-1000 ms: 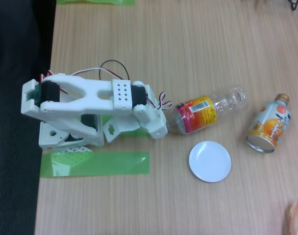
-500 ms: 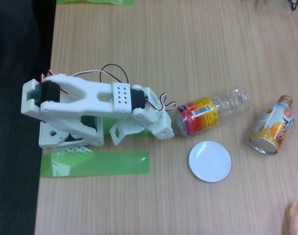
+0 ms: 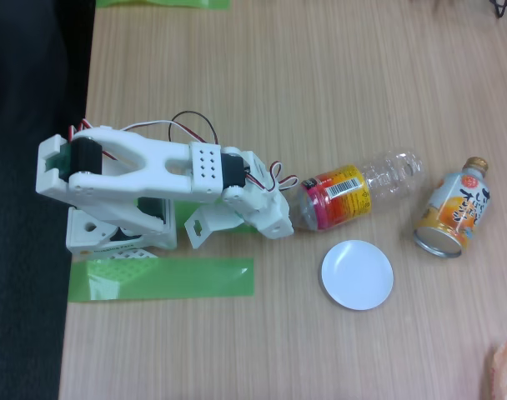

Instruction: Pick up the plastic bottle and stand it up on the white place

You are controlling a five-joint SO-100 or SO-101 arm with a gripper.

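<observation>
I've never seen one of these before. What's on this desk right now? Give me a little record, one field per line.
robot: white arm at the left of the fixed view, reaching right
gripper: at the bottle's base end; open or shut cannot be told
plastic bottle: lying on its side, label end toward the arm
white plate: bare, just below the bottle
orange can: lying tilted, right of the bottle
green tape: strip below the arm's base
surface: wooden table

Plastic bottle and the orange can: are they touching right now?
Apart. In the fixed view, bare table shows between the clear end of the plastic bottle and the orange can, both lying on their sides.
</observation>
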